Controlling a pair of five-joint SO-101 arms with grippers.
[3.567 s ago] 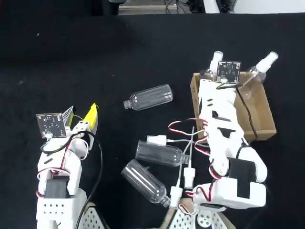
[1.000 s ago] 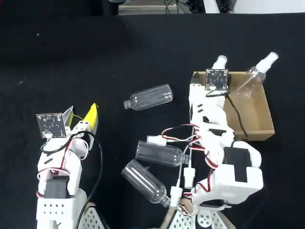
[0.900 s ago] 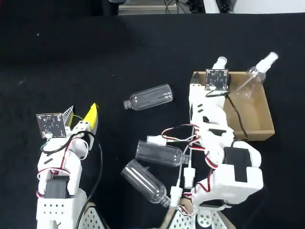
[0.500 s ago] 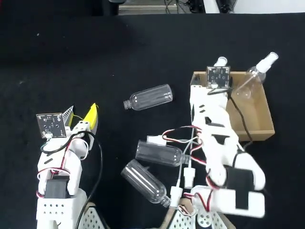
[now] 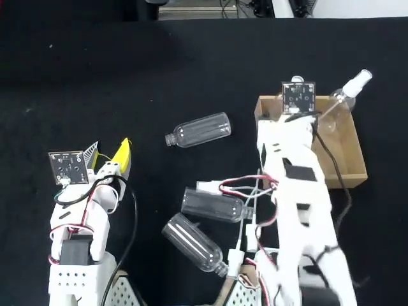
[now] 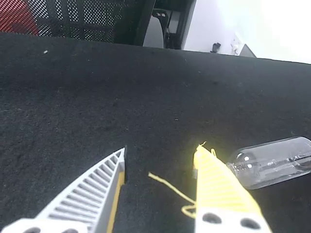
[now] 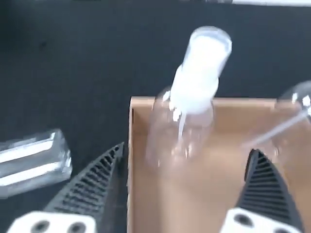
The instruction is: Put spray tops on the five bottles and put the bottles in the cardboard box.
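My right pincer [image 7: 185, 151] hangs over the brown cardboard box [image 5: 349, 159], which sits at about 3 o'clock on the black surface [image 5: 159, 64]. Its two fingers are wide apart with nothing in them. Below them leans a clear plastic bottle with a white spray top [image 7: 194, 92], its bottom in the box and its top poking over the wall at 12 o'clock. A second topped clear bottle [image 5: 344, 94] leans at the box's 1 o'clock corner. My left pincer [image 5: 111, 145] rests at 8 o'clock, fingers apart too, holding nothing. Three bottles have no tops and lie on their sides: a bare clear bottle near the middle [image 5: 199, 130], and a bare upper bottle [image 5: 213, 205] and a bare lower bottle [image 5: 193, 241] near 6 o'clock, with loose white spray tops [image 5: 208, 187] beside them. I think these bottles are empty, very light, smooth and round, so they may roll or slip. I would grab one gently across its fat middle, since thin plastic can squash, not by the skinny neck.
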